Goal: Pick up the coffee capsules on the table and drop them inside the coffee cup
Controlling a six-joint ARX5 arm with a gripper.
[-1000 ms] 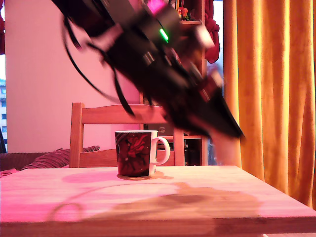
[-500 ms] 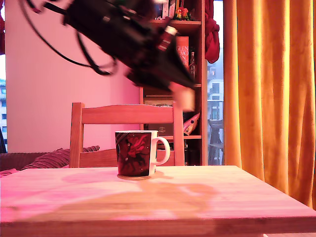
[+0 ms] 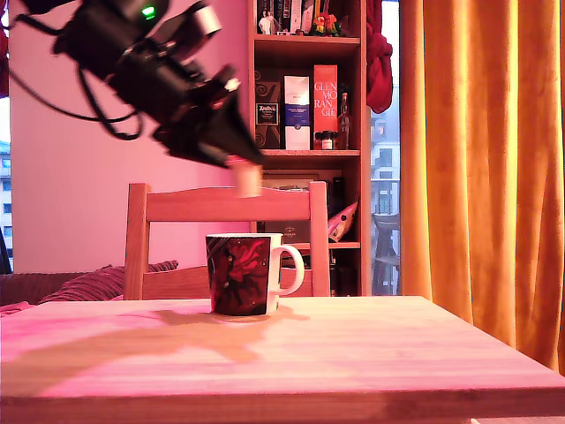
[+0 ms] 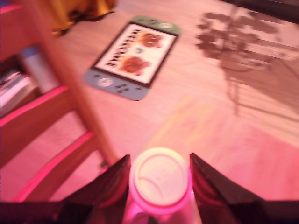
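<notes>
A cream coffee capsule [image 3: 248,179] hangs in the air, clamped between the fingers of my gripper [image 3: 242,171], above the coffee cup [image 3: 241,274] and slightly to the exterior view's right of its middle. In the wrist view the same capsule [image 4: 160,179] shows its round pale end between the two dark fingers [image 4: 112,183], with my gripper [image 4: 160,184] shut on it. The coffee cup, dark red and black with a white handle, stands on the light wooden table [image 3: 353,353]. The cup's inside is hidden. No other capsule shows on the table.
A wooden chair [image 3: 225,208] stands right behind the table, its top rail just under my gripper. Behind it is a bookshelf [image 3: 305,106] with boxes and bottles, and orange curtains [image 3: 477,159] hang at the exterior view's right. A printed mat [image 4: 133,58] lies on the floor.
The arm has swung up and towards the exterior view's left, carrying the cream capsule from beside the table's right part to a spot above the cup. The cup has not moved.
</notes>
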